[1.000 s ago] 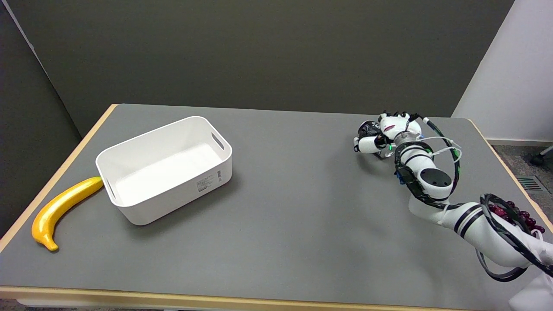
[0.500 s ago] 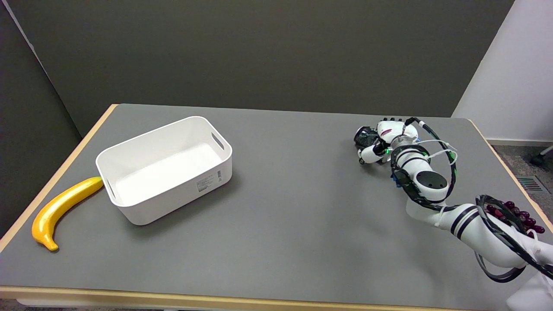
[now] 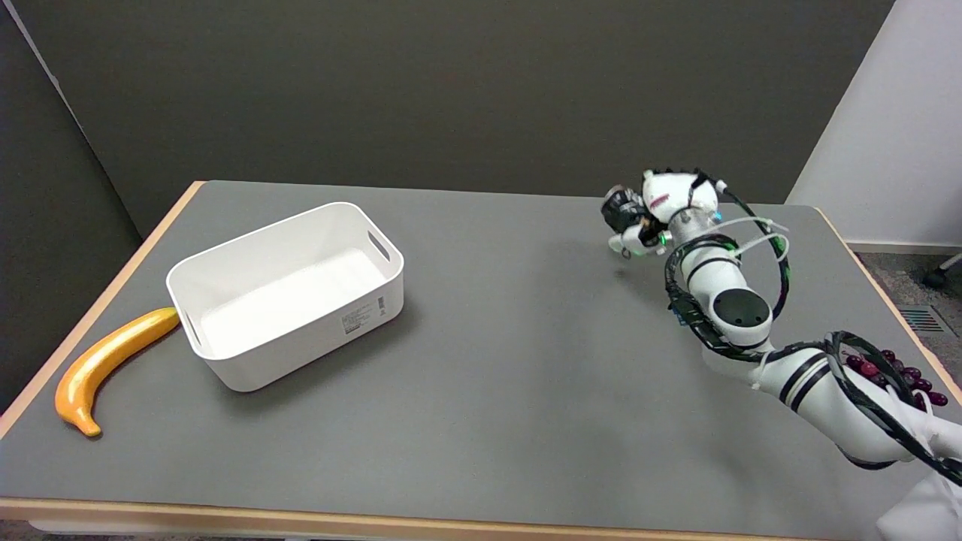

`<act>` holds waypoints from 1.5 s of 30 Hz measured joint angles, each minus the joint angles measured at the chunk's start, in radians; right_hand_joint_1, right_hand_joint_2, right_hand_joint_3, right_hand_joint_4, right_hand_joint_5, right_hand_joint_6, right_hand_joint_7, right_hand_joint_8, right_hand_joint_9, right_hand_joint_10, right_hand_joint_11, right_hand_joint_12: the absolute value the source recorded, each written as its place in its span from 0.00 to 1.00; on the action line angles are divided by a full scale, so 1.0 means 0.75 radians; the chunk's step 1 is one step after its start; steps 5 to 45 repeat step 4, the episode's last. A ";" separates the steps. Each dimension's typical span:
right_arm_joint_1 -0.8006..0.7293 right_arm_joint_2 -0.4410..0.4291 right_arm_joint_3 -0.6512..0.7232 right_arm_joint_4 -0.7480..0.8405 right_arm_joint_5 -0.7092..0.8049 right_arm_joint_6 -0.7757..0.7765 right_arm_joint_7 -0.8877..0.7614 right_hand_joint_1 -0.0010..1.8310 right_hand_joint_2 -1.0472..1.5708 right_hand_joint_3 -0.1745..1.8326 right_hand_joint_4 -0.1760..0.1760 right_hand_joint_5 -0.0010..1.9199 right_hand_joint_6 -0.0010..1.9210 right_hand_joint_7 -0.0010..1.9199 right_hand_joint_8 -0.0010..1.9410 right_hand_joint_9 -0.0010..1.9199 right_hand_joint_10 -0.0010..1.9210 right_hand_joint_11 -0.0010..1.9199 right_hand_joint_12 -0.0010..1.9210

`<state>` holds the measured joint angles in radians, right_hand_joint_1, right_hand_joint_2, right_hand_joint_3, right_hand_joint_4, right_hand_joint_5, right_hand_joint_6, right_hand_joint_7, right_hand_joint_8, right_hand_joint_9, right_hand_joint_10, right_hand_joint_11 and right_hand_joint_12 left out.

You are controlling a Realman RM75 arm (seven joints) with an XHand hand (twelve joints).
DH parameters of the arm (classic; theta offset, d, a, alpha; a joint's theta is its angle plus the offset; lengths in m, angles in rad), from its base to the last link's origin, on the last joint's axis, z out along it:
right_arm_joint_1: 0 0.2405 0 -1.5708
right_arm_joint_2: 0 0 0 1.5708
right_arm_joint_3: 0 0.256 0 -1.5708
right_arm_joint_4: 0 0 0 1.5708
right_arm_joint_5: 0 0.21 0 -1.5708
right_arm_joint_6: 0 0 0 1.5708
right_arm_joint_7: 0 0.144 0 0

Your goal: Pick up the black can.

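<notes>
The black can [image 3: 621, 207] is in the air above the table's far right part, gripped by my right hand [image 3: 655, 210]. The hand's white back faces the camera and its fingers wrap the can from the right, so only the can's left side shows. A small shadow lies on the grey table [image 3: 511, 361] below and to the left of it. The white arm reaches in from the lower right.
A white bin [image 3: 285, 293] stands left of the table's middle, with a yellow banana [image 3: 105, 364] beside it near the left edge. A bunch of dark grapes [image 3: 898, 374] lies by the right edge, partly behind my arm.
My right hand has risen off the table with the black can in it, moving up and slightly left. The bin, banana and grapes have not moved.
</notes>
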<state>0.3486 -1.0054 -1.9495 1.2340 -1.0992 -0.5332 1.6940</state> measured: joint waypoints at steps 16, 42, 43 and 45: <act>0.003 -0.001 -0.001 0.070 -0.111 0.000 0.110 0.64 0.86 0.17 0.00 0.33 0.79 0.36 0.78 0.44 0.70 0.29 0.93; 0.003 -0.001 -0.001 0.070 -0.111 0.000 0.110 0.64 0.86 0.17 0.00 0.33 0.79 0.36 0.78 0.44 0.70 0.29 0.93; 0.003 -0.001 -0.001 0.070 -0.111 0.000 0.110 0.64 0.86 0.17 0.00 0.33 0.79 0.36 0.78 0.44 0.70 0.29 0.93; 0.003 -0.001 -0.001 0.070 -0.111 0.000 0.110 0.64 0.86 0.17 0.00 0.33 0.79 0.36 0.78 0.44 0.70 0.29 0.93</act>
